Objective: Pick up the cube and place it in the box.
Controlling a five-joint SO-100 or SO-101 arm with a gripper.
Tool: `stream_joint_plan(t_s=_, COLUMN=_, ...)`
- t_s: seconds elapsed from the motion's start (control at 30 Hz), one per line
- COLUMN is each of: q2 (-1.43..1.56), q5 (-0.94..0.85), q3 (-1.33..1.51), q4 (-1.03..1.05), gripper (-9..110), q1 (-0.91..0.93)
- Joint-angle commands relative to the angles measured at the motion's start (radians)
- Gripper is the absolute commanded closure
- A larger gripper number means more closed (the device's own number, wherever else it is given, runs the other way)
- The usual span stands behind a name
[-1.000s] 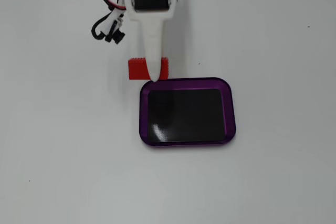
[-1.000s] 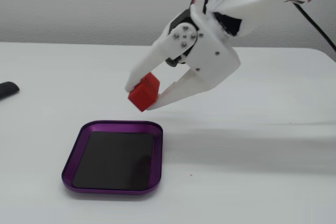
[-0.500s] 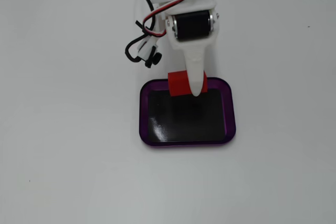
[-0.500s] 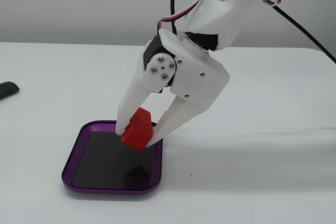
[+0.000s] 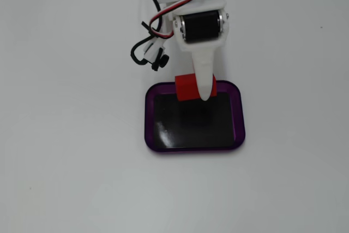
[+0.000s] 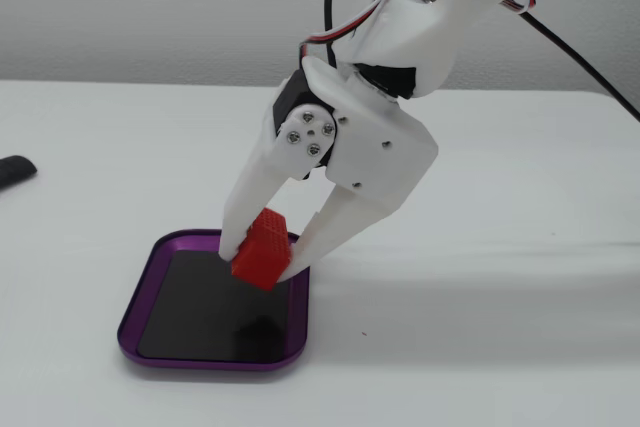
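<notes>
The cube [image 5: 188, 87] is a small bright red block held between my white fingers, tilted, just above the box; it also shows in a fixed view [image 6: 263, 249]. The box [image 5: 238, 118] is a shallow purple-rimmed tray with a black bottom, seen in both fixed views [image 6: 215, 359]. My gripper [image 5: 197, 92] is shut on the cube over the tray's far edge, and in a fixed view [image 6: 262, 259] the cube hangs clear of the black bottom near the tray's right side. The tray holds nothing else.
Black and red-white cables [image 5: 147, 47] loop beside the arm behind the tray. A dark object [image 6: 14, 171] lies at the left edge of the white table [image 5: 65, 135].
</notes>
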Motion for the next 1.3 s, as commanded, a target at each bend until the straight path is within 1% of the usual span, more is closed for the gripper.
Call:
stream_joint_plan(t_s=0.0, q2=0.018, q5=-0.008, q3=-0.038, q4=0.008, gripper=86, q1=-0.008)
stream_joint_plan(t_s=0.17, q2=0.049, q5=-0.009, q3=-0.038, q4=0.008, gripper=81, q1=-0.006)
stream_joint_plan(t_s=0.4, q2=0.273, q5=-0.009, q3=-0.003, q4=0.023, gripper=81, q1=0.008)
stream_joint_plan(t_s=0.53, q2=0.551, q5=-0.003, q3=0.143, q4=0.089, gripper=81, q1=0.044)
stream_joint_plan(t_s=0.7, q2=1.046, q5=-0.009, q3=0.471, q4=0.121, gripper=81, q1=0.109)
stream_joint_plan(t_s=0.83, q2=1.445, q5=-0.009, q3=0.726, q4=0.218, gripper=81, q1=0.117)
stream_joint_plan(t_s=0.9, q2=1.608, q5=-0.009, q3=0.810, q4=0.261, gripper=81, q1=0.118)
stream_joint_plan(t_s=1.1, q2=1.832, q5=-0.002, q3=0.939, q4=0.434, gripper=81, q1=0.115)
stream_joint_plan(t_s=1.27, q2=1.842, q5=0.000, q3=0.956, q4=0.518, gripper=81, q1=0.110)
